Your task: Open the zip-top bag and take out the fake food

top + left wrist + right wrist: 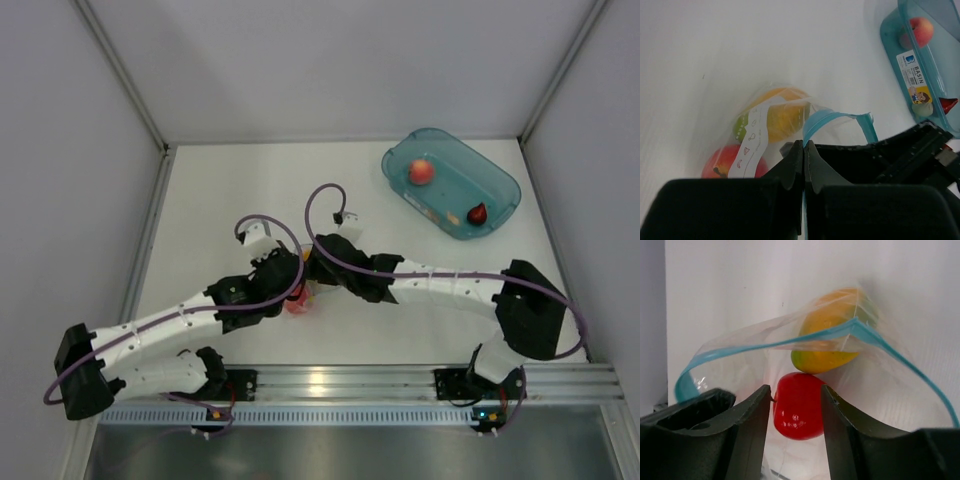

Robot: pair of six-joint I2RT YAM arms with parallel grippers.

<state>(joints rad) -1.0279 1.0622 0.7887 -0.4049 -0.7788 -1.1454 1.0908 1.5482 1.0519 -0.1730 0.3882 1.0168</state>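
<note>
The zip-top bag (757,132) lies on the white table with its mouth open, seen from above between the two wrists as the bag (298,300). My left gripper (804,145) is shut on the teal zip strip (835,117) at one lip. My right gripper (796,395) reaches inside the mouth, its fingers parted and still short of the red tomato-like ball (797,407). The yellow-orange mango (827,345) lies just behind the ball, still in the bag. A pinkish peach (421,172) and a small dark red piece (477,213) lie in the teal tub.
The teal translucent tub (505,180) stands at the back right of the table, near the right wall. White enclosure walls close the left, right and far sides. Both arms cross over the table's near middle, their cables looping above them.
</note>
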